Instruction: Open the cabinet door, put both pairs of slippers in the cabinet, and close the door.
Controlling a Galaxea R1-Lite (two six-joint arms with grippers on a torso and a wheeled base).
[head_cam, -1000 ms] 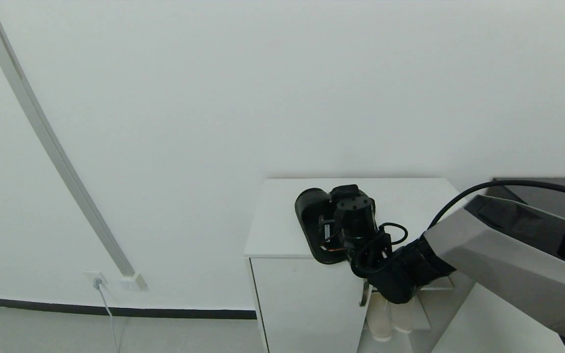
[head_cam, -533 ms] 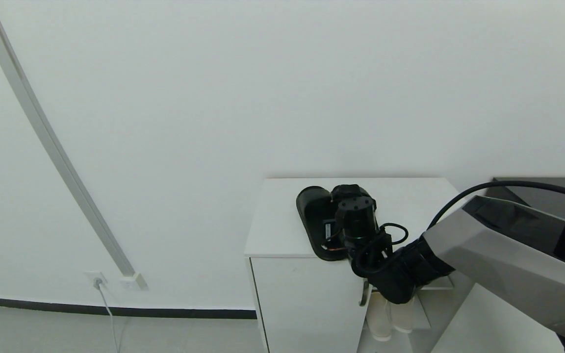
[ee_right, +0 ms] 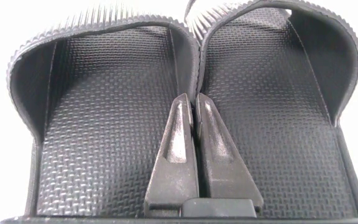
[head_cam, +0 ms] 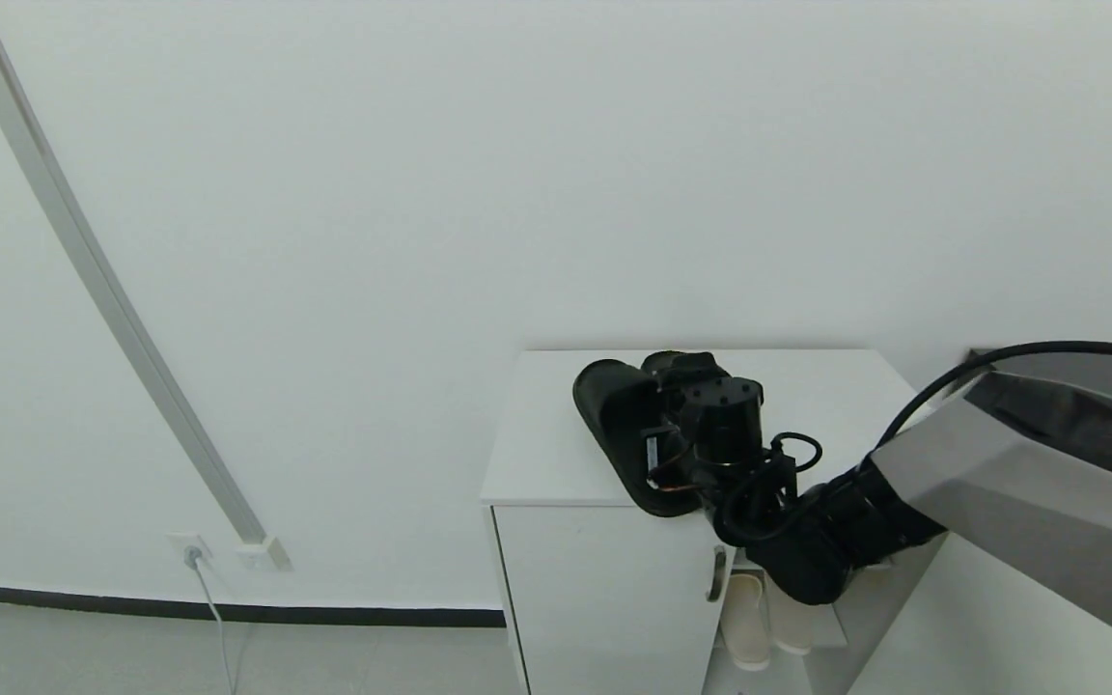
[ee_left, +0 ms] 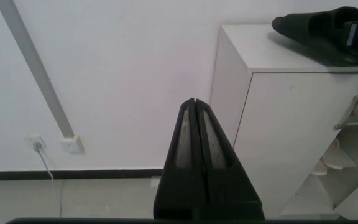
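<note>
A pair of black slippers (head_cam: 619, 434) rests side by side at the front edge of the white cabinet's top (head_cam: 556, 434), the left one's outer edge tilted up. My right gripper (ee_right: 196, 102) is shut on the two inner side walls of the black slippers (ee_right: 104, 124), pinching them together. A pair of white slippers (head_cam: 747, 627) stands on a shelf inside the cabinet, behind the open right door (head_cam: 981, 637). My left gripper (ee_left: 195, 106) hangs shut and empty, low and well to the left of the cabinet (ee_left: 278, 124).
The cabinet's left door (head_cam: 604, 589) is closed, with its handle (head_cam: 715, 574) at the inner edge. A wall socket (head_cam: 191, 553) with a cable and a slanted grey conduit (head_cam: 93, 270) are on the wall to the left. A dark surface (head_cam: 1077, 376) lies to the cabinet's right.
My right gripper and the black slippers have shifted slightly right, and the left slipper's outer edge has tipped up. The right arm has swung right.
</note>
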